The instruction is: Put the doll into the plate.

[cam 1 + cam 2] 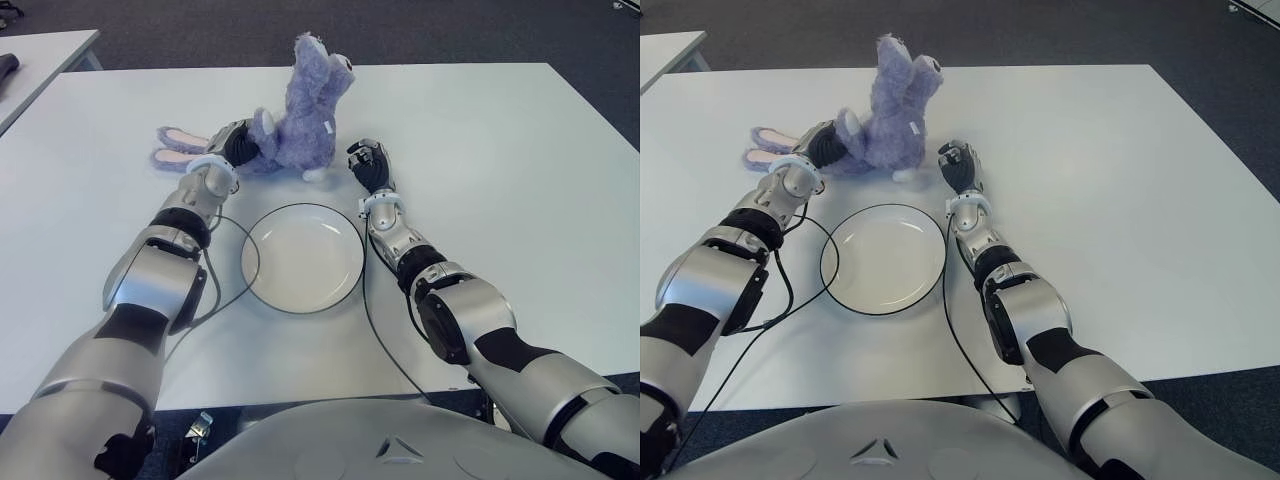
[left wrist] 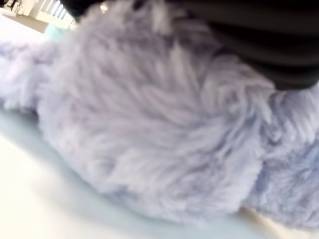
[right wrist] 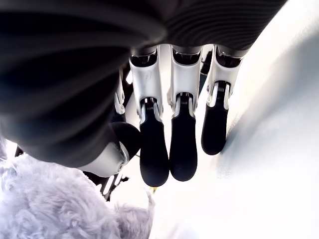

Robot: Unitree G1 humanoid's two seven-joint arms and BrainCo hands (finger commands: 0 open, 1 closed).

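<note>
A fluffy purple rabbit doll (image 1: 300, 120) sits on the white table (image 1: 500, 150), just beyond the round white plate (image 1: 303, 262), which holds nothing. Its pink-lined long parts (image 1: 178, 146) lie flat to the left. My left hand (image 1: 232, 145) is pressed into the doll's left side with its fingers curled on the fur; purple fur (image 2: 149, 134) fills the left wrist view under a black finger. My right hand (image 1: 368, 165) stands just right of the doll, a small gap apart, fingers (image 3: 182, 144) curled inward and holding nothing. The doll's fur (image 3: 55, 209) shows beside that hand.
Black cables (image 1: 238, 275) loop on the table along both forearms, one curving by the plate's left rim. A second table's corner (image 1: 40, 60) shows at the far left. Dark floor lies beyond the table's far edge.
</note>
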